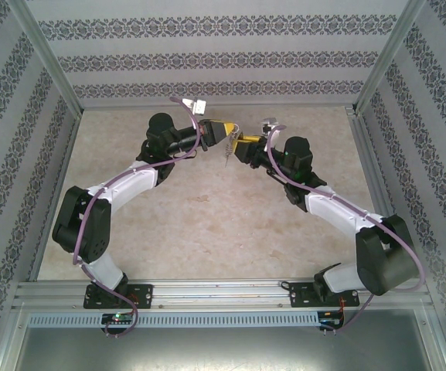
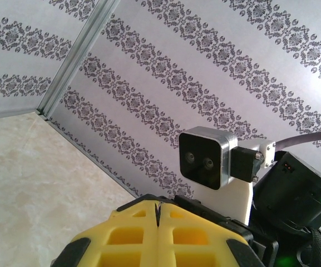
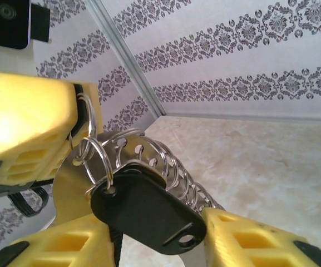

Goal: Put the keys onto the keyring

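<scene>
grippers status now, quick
left gripper: closed, pinching the keyring
right gripper: closing on the black-headed key

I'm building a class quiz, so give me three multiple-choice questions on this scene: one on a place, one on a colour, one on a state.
1. Where do the left gripper and right gripper meet?
A) by the near edge
B) above the far middle of the table
C) against the right wall
2. What colour is the head of the key?
A) red
B) white
C) black
3. How do the left gripper's fingers stand?
A) pressed together
B) spread wide
C) crossed
Answers: 1 B, in the top view the tips meet over its far half. 2 C, the right wrist view shows it black. 3 A, the left wrist view shows one thin seam between them.
</scene>
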Motion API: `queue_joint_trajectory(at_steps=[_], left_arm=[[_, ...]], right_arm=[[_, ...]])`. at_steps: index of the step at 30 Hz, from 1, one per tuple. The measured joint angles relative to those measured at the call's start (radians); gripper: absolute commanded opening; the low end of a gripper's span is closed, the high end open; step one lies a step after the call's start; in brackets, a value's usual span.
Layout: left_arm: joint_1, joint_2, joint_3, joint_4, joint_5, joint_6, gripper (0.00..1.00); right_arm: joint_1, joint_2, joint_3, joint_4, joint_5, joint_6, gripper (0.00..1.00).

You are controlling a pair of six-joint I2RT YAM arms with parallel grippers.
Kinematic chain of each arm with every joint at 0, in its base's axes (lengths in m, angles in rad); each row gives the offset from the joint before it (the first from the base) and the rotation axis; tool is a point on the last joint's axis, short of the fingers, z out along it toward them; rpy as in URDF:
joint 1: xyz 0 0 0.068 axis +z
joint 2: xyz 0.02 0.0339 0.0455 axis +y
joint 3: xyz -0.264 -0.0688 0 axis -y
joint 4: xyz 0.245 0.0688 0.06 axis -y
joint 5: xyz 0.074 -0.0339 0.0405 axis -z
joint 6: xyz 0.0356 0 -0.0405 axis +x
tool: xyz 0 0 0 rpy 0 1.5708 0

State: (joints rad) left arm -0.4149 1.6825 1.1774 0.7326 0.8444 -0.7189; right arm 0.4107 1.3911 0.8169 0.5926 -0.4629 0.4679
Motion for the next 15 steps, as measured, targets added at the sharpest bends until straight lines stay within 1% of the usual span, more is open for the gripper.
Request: queue_joint_trajectory(at_steps=[3,6,12,15], left_arm=[[-0.002,0.000,0.000,0.000,0.000,0.000,0.00],[-0.003,0.000,0.000,0.000,0.000,0.000,0.00],[-0.003,0.000,0.000,0.000,-0.005,0.000,0.00],[-0.003,0.000,0.000,0.000,-0.008,0.000,0.00]], right_arm=[[0.000,-0.011,0.000,-0.018,0.000,-0.013,0.20],[0.005,-0.026,0.000,-0.034,-0.001,-0.027,0.12],[0.024,-0.062,0.002,-0.069,-0.002,-0.055,0.00],[0.031,-0.072,0.002,-0.085,-0.001,-0.061,0.00]])
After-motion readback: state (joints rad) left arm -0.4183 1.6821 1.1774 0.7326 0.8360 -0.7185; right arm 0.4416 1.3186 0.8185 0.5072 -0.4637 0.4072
